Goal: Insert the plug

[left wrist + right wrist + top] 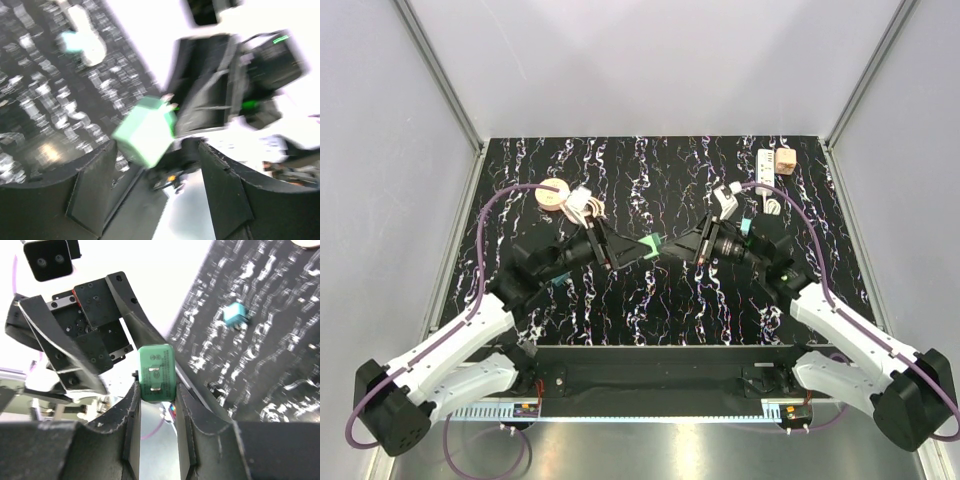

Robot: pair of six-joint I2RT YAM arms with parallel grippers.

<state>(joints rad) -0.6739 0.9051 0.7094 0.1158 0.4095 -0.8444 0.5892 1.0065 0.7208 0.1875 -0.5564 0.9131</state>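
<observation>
**A:** Item 1. Where is the plug?

**B:** I have the green plug [156, 371] in the right gripper [157, 390], held aloft over the middle of the table [620, 180]. The jaws are narrow and pinched on its two lower side faces. The face with the two flat blades is turned toward my right wrist camera. The left gripper [157, 144] faces it from the left with jaws wide, and I judge it is not touching the plug.

**A:** Item 2. Handling?

**B:** I judge it to be light, rigid moulded plastic. The sides look smooth, so it may twist in a shallow pinch. I would take it by the flat side faces, deep in the pads and clear of the blades.

**A:** Item 3. Lettering?

**B:** Small printed marks sit above the blades, too fine for me to read. I see no legible brand.

**A:** Item 4. Surroundings?

**B:** The white power strip [765, 163] lies at the far right. A peach-tan plug [785, 160] sits just beside it on its right, and I cannot tell whether it is seated. A teal plug [234, 315] lies loose on the table.
</observation>
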